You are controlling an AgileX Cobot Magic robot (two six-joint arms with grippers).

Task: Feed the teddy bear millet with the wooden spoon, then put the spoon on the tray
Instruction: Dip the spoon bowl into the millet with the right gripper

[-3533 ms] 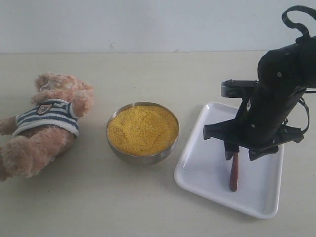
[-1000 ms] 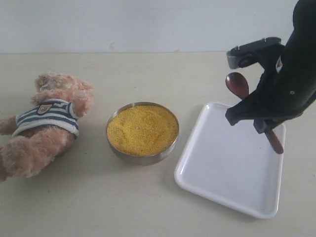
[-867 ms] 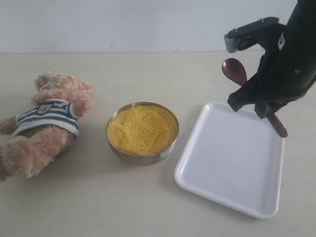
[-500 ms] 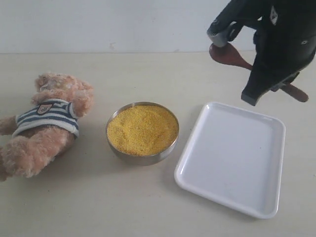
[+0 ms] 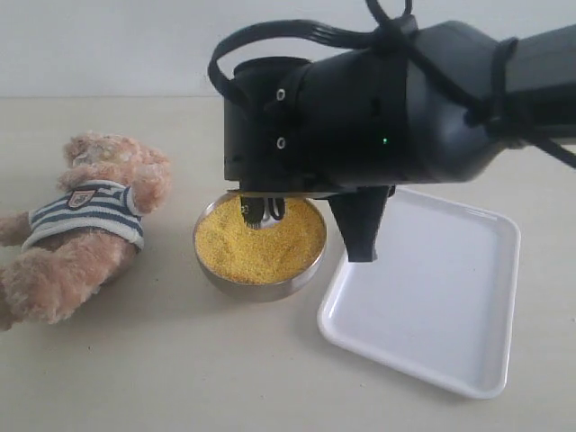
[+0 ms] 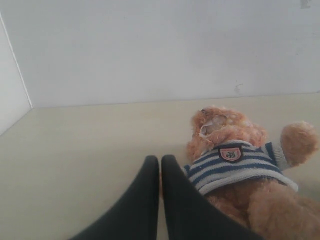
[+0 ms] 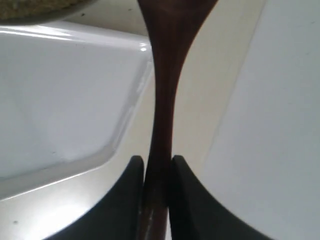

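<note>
- My right gripper [image 7: 152,162] is clenched on the slim handle of the wooden spoon [image 7: 162,75]. A finger presses it from either side, and the spoon's round end runs out past the picture's edge.
- The right arm [image 5: 378,117] reaches across the middle and hangs over the steel bowl [image 5: 261,290]. In the exterior view it hides the bowl's far rim, and I cannot make out the spoon there.
- The millet [image 5: 261,252] fills that bowl nearly to the rim, in the middle of the table [image 5: 135,360].
- The tray [image 5: 432,306] lies just right of the bowl, its left rim close beside it. In the right wrist view one rounded corner of it shows past the spoon handle.
- The teddy bear [image 5: 81,225] lies on its back at the left, well apart from the bowl, with its head toward the far side.
- My left gripper [image 6: 160,162] is clenched on nothing, its fingers pressed together, well short of the bear.
</note>
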